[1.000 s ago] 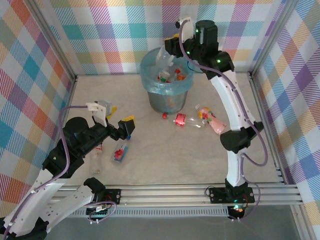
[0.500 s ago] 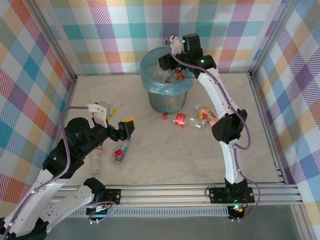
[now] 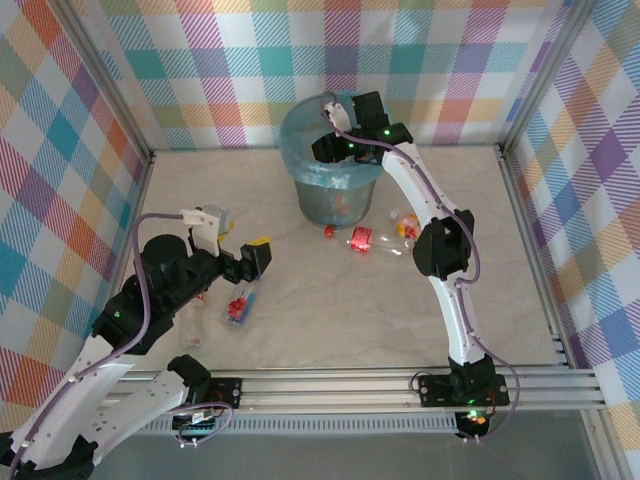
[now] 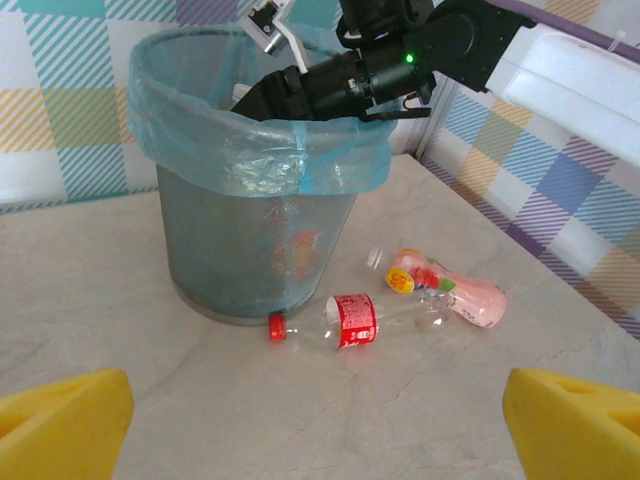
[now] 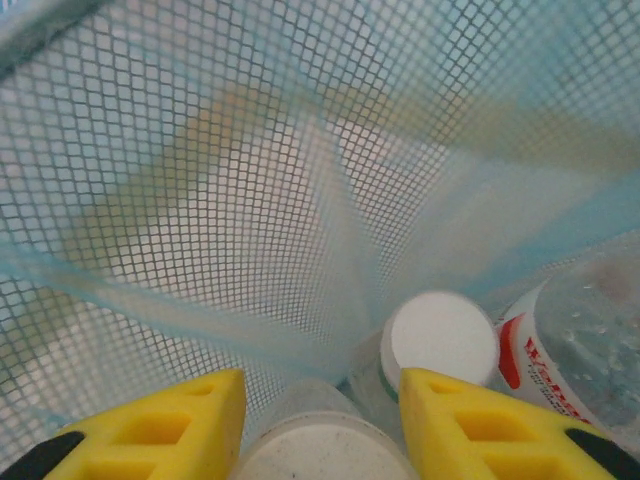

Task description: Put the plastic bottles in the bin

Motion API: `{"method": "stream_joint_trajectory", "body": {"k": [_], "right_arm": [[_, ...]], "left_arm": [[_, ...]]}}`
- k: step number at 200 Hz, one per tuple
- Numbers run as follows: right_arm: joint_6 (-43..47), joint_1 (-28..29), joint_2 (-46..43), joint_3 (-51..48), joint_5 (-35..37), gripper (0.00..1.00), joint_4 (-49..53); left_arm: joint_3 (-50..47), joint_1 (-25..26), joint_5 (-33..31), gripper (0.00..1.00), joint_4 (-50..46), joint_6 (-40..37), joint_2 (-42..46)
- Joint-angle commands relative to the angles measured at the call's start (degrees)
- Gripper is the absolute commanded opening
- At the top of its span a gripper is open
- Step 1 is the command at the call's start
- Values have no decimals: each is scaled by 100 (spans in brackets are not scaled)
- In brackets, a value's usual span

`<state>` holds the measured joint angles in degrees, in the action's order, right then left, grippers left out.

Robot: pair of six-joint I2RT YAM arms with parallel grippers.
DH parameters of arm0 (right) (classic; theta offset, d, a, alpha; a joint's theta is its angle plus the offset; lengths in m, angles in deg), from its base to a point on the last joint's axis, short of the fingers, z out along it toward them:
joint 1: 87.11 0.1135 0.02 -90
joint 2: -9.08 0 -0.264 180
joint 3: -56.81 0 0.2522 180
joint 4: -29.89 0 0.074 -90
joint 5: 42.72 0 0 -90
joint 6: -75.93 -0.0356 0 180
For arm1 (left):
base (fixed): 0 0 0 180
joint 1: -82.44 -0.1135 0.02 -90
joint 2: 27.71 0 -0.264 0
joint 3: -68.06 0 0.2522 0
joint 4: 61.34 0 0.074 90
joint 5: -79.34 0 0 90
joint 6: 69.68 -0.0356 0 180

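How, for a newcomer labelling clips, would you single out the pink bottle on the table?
Find the blue-lined mesh bin. Two bottles lie at its foot, on the robot's right. The pink bottle is the farther one; its neighbour, the clear bottle, has a red label.

A robot lab test cell, this one: aluminium frame rails (image 3: 400, 385) box in a pale tabletop (image 3: 330, 320), bright plaid panels (image 3: 200, 70) wall off left, right and far sides, and left arm (image 3: 150, 295) and right arm (image 3: 458, 320) sit bolted along the near rail.

The right claw (image 3: 328, 148) has lowered its bottle (image 5: 320, 452) into the bin (image 3: 300, 166).
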<state>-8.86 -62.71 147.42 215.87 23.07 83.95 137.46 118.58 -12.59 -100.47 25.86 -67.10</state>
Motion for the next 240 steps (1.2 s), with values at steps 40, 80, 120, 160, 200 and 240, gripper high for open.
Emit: {"method": "stream_joint_trajectory", "body": {"k": [40,80,120,160,200,240], "right_arm": [[85,38,-83,423,-30,66,217],[-629,38,-1023,393,196,82,-188],[-925,38,-1778,236,563,89,-198],[-1242,149,-2753,-1024,687,88,-192],[-1432,637,-4068,-3427,309,85,-1286],[-1603,1140,-4932,-5387,150,84,-2481]], "left_arm": [[25,50,-453,95,-12,84,45],[251,51,-1285,95,-657,349,-5],[335,51,-2134,95,-1971,1187,-206],[84,49,-2248,95,-3162,1934,-393],[-533,50,-1278,94,-3178,2157,-723],[-1070,42,-1077,94,-2809,2291,-1068]]}}
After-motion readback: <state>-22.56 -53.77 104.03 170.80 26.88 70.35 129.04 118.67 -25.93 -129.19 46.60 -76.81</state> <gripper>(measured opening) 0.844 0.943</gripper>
